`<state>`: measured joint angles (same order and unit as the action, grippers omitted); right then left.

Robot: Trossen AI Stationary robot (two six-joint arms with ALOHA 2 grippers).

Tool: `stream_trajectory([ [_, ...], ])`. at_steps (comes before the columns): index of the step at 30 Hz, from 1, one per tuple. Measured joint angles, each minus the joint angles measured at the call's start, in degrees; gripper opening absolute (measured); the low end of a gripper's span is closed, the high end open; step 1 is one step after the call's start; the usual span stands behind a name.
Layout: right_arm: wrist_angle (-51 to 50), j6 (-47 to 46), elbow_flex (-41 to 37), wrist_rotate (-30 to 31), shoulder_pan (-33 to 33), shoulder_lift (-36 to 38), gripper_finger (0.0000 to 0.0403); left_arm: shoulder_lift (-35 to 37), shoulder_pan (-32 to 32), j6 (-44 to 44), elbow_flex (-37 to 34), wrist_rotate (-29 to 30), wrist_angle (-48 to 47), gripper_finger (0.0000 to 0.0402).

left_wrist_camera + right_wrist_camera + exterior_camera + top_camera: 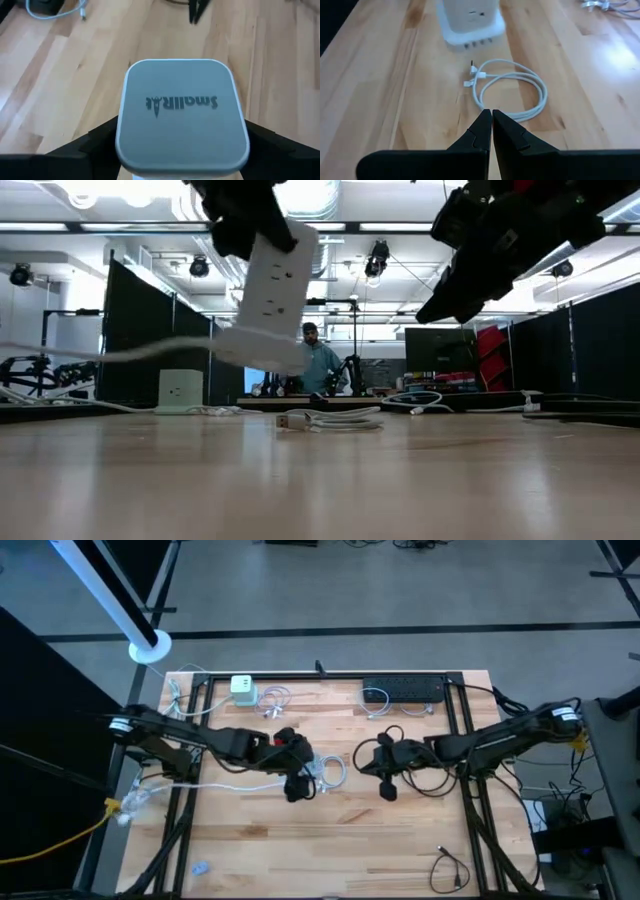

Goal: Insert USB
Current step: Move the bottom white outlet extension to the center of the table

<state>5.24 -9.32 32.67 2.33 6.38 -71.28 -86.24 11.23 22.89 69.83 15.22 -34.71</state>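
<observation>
My left gripper (245,225) is shut on a white tower-shaped charger (268,295) with sockets on its side. The charger's grey-white end face (182,112) fills the left wrist view. In the right wrist view its lower end, with a row of ports (477,44), hovers over the table. A coiled white USB cable (507,92) lies flat on the wood (330,772), its plug end (293,421) pointing at the charger. My right gripper (491,117) is shut and holds nothing. It hangs above the table (386,780) to the right of the coil, pointing at it. My left gripper pinches the charger between its two fingers (95,145), one on each opposite side wall just below the top end (235,150). It comes from above. The charger hangs below the fingers, tilted and lifted clear of the table, with its white cord (100,355) trailing to the left.
A second white-and-green charger cube (243,690) and a black power strip (405,690) sit near the far edge, with loose cables beside them. A black cable (450,868) lies near the front right corner. A person (318,360) stands in the room behind the table.
</observation>
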Motion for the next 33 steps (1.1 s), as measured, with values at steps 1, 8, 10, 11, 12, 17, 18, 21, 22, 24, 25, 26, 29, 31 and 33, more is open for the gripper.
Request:
stream_trajectory([
  [1, -0.14, -0.06, 0.00, -0.01, 0.28, -0.16, 0.0000, 0.14, 0.33, 0.42, -0.87, 0.17, 0.40, 0.0296],
  [8, -0.21, -1.16, 0.00, 0.10, 0.63, -0.09, 0.0000, 1.01, 2.07, 2.09, -7.54, -0.54, -0.07, 0.0296],
  [10, -0.20, -1.16, 0.00, 0.17, 0.63, -0.10, 0.0000, 1.59, 2.74, 3.08, -9.43, 0.02, -0.03, 0.0296],
  [11, -0.20, -1.16, 0.00, 0.18, 0.63, -0.14, 0.0000, 2.11, 3.22, 3.41, -10.17, 0.20, 0.13, 0.0296],
  [12, -0.23, -1.15, -0.02, 0.19, 0.63, -0.15, 0.0000, 2.76, 3.63, 3.60, -10.89, -0.15, 0.18, 0.0296],
  [17, -0.20, 1.55, -0.02, 0.70, 0.63, -0.15, 0.0000, 5.23, 4.71, 4.93, -14.35, 0.23, 2.22, 0.0296],
  [18, -0.19, 2.42, -0.02, 0.69, 0.63, -0.15, 0.0000, 5.55, 4.74, 5.20, -14.91, 0.42, 2.65, 0.0296],
  [21, -0.20, 3.60, -0.03, 0.72, 0.63, -0.15, 0.0014, 6.29, 4.76, 5.52, -16.18, 0.42, 2.87, 0.0296],
  [22, -0.18, 4.02, -0.02, 0.72, 0.63, -0.15, 0.0024, 6.48, 4.78, 5.52, -16.45, 0.34, 2.90, 0.0296],
  [24, -0.16, 4.09, -0.04, 0.72, 0.63, -0.15, 0.0049, 6.86, 4.76, 5.20, -16.66, -0.11, 2.60, 0.0296],
  [25, -0.16, 4.15, -0.04, 0.72, 0.63, -0.15, 0.0063, 7.11, 4.76, 4.68, -16.68, -0.42, 2.44, 0.0296],
  [26, 0.00, 4.31, -0.04, 0.73, 0.63, -0.15, 0.0078, 7.46, 4.74, 4.25, -16.67, -0.78, 2.03, 0.0296],
  [29, 1.89, 6.65, -0.04, 0.74, 0.63, -0.22, 0.0121, 8.16, 4.72, 3.43, -16.20, -1.44, 1.29, 0.0315],
  [31, 5.73, 8.75, -0.04, 0.74, 0.63, -1.58, 0.0146, 8.83, 4.72, 3.17, -15.48, -1.44, 0.93, 0.0356],
  [33, 9.53, 10.43, -0.06, 0.68, 0.63, -4.04, 0.0165, 9.30, 4.72, 3.06, -14.73, -1.40, -0.64, 0.0383],
])
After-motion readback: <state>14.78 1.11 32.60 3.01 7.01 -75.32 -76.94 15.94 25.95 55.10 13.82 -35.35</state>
